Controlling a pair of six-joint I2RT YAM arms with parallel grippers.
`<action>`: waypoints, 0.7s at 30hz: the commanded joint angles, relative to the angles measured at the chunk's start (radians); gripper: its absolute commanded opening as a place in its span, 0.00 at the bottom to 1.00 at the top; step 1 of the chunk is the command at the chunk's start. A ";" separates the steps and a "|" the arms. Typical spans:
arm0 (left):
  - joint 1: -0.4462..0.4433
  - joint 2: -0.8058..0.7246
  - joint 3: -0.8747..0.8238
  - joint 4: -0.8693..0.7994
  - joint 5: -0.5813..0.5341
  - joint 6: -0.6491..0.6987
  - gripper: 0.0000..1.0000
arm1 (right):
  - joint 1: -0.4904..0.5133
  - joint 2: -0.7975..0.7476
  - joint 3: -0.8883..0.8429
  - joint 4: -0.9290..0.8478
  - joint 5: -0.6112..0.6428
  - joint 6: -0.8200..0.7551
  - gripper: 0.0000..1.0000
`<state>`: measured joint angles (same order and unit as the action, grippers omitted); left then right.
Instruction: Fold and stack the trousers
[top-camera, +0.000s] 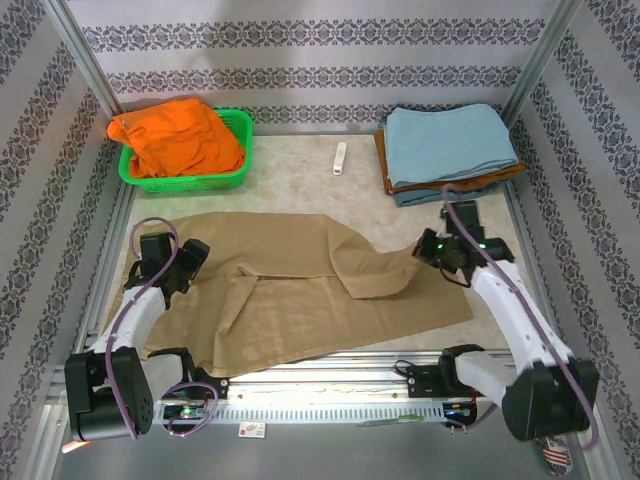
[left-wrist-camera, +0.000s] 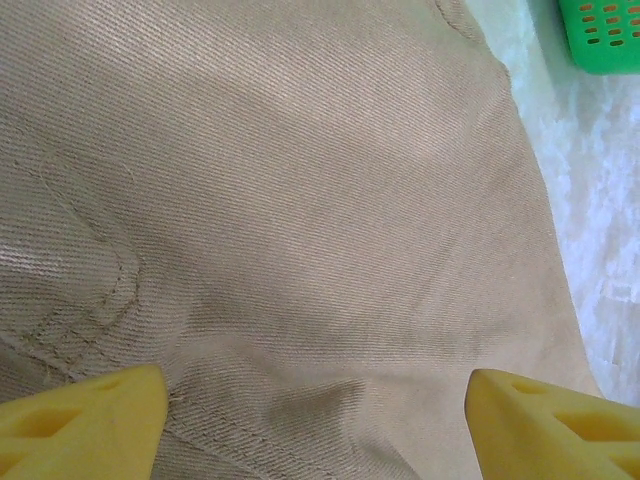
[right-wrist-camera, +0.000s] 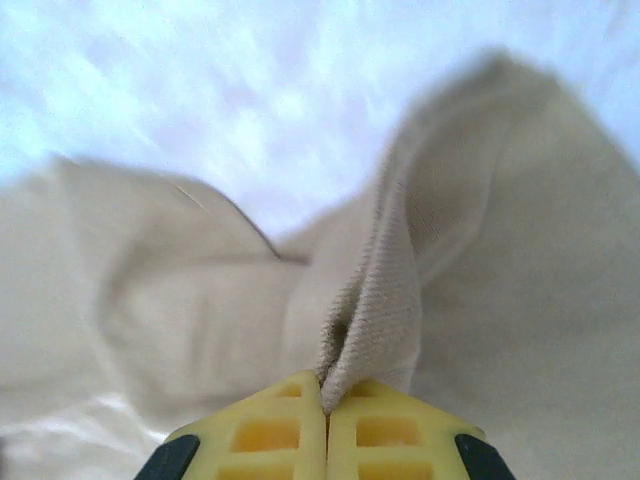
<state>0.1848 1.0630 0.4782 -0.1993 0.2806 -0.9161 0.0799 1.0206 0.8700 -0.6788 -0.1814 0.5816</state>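
Note:
The khaki-tan trousers (top-camera: 300, 290) lie spread across the middle of the table, one leg partly folded back over the other. My left gripper (top-camera: 190, 262) hovers over their left end, open, its yellow fingertips (left-wrist-camera: 85, 425) wide apart above the seamed cloth (left-wrist-camera: 300, 220). My right gripper (top-camera: 432, 252) is at the right end of the folded leg. Its yellow fingers (right-wrist-camera: 270, 435) are shut on a pinched ridge of the trouser cloth (right-wrist-camera: 375, 320), which rises from between them.
A green basket (top-camera: 232, 177) holding a bright orange garment (top-camera: 175, 140) stands at the back left. Folded light-blue and brown cloths (top-camera: 450, 150) are stacked at the back right. A small white object (top-camera: 340, 158) lies between them. Metal rails frame the table.

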 joint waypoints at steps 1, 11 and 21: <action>0.007 -0.023 0.047 -0.041 -0.004 0.023 0.79 | -0.084 -0.101 0.074 -0.043 -0.080 0.064 0.00; 0.007 -0.031 0.074 -0.056 0.004 0.022 0.79 | -0.146 -0.207 0.180 -0.044 -0.095 0.157 0.00; 0.007 -0.047 0.071 -0.057 0.021 0.014 0.79 | -0.100 -0.037 0.191 0.023 -0.113 0.103 0.00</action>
<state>0.1848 1.0210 0.5301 -0.2337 0.2859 -0.9161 -0.0517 0.8864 1.0336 -0.7082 -0.2691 0.7036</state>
